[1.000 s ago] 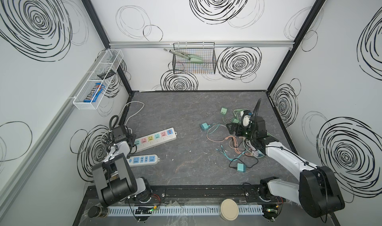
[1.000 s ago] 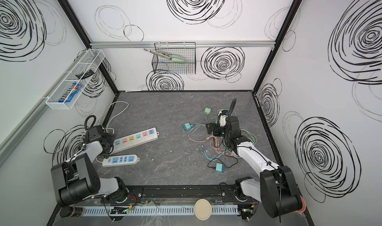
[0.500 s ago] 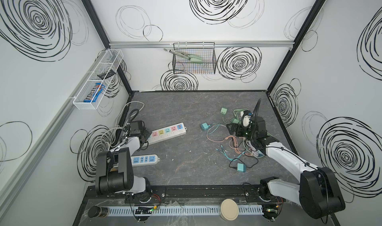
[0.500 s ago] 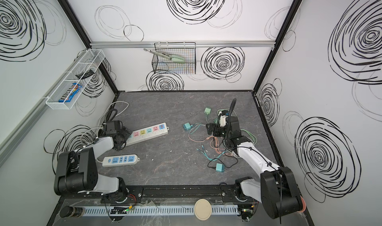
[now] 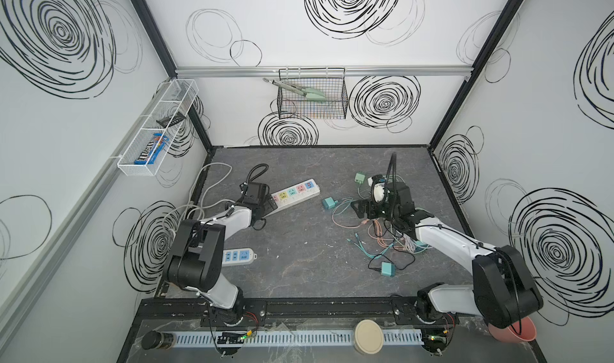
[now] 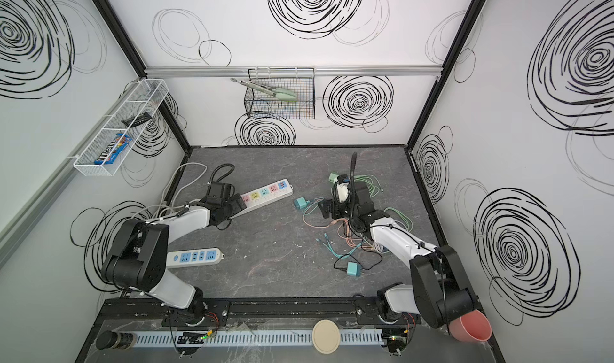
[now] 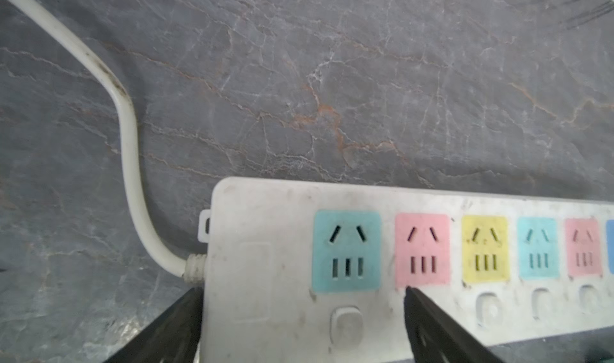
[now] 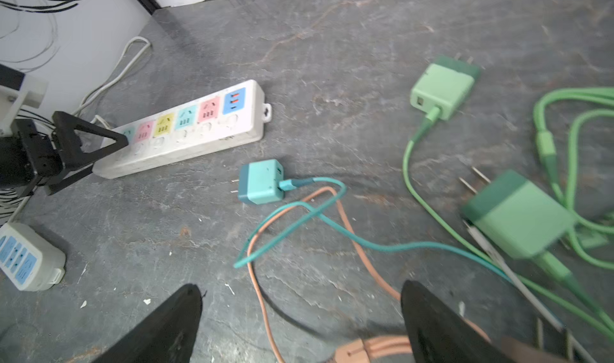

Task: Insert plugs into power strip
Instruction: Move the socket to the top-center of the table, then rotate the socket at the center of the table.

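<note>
**Plugs.** We find no plug seated in any socket of the power strip. The teal plug lies on its side on the table, between the strip and the right gripper. Its prongs are level with the table and turned toward the strip's side. Its teal cable loops back and crosses an orange cable. A mint green plug lies farther back, and a dark-capped green plug sits in the tangle near the right gripper. A second teal plug rests toward the front, well apart from the strip.

**Strip.** It is a long white bar with pastel sockets, lying at a slant left of centre in both top views, with its cord end under the left gripper. The left jaws stand wide apart. One finger hangs off the cord end and the other lies over the face beside the first pink socket. They straddle the end lengthwise and clamp nothing. We cannot tell whether they press on it. A smaller strip with blue sockets lies near the left arm's base.

**Right gripper.** The jaws are wide apart and empty, hovering over the cables just short of the teal plug.

**Judgement.**
- We are at the start of the task: the strip is attended to and the first plug is not yet picked.
- Next, we expect the right gripper to drop onto the teal plug and close across its flat sides.
- The grip should stay clear of the crossed cables, which could drag.
- The plug must then be turned prongs-down and squared to a socket's slots.
- The left gripper should hold the strip from sliding.
</note>
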